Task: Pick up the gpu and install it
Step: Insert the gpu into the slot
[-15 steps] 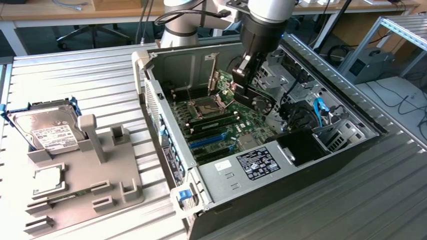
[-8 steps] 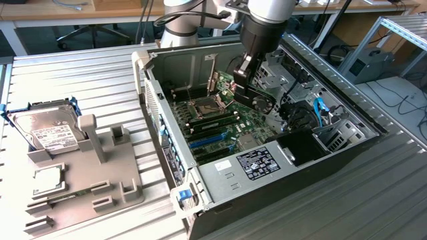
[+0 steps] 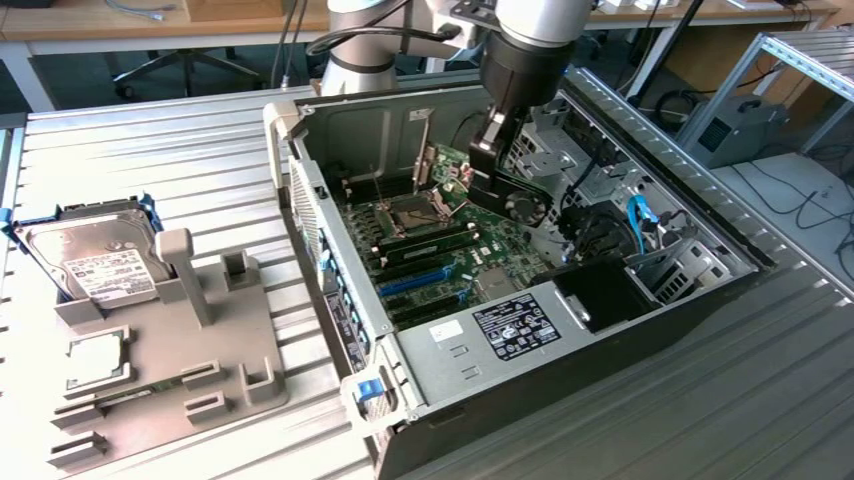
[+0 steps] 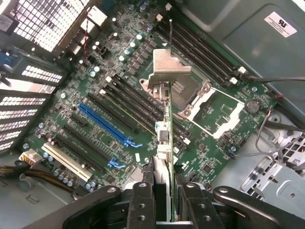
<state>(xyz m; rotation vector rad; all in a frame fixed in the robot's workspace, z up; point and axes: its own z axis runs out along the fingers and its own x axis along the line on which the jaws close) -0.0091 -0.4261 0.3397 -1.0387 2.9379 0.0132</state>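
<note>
In the wrist view I see the gpu (image 4: 164,131) edge-on, a thin card with its silver bracket (image 4: 167,71) at the far end. My gripper (image 4: 164,186) is shut on the gpu, one black finger (image 4: 143,202) on each side of it. The card hangs above the green motherboard (image 4: 95,90), by the processor socket. In the exterior view my gripper (image 3: 489,160) reaches down into the open computer case (image 3: 304,190), and the gpu (image 3: 521,205) sits tilted below it, over the motherboard (image 3: 454,250).
A silver hard drive (image 3: 91,262) and a grey parts fixture (image 3: 180,350) lie at the exterior view's left of the case. Inside the case are the power supply (image 3: 514,325), a blue cable (image 3: 638,220), the open processor socket (image 4: 209,107) and loose wires (image 4: 267,138).
</note>
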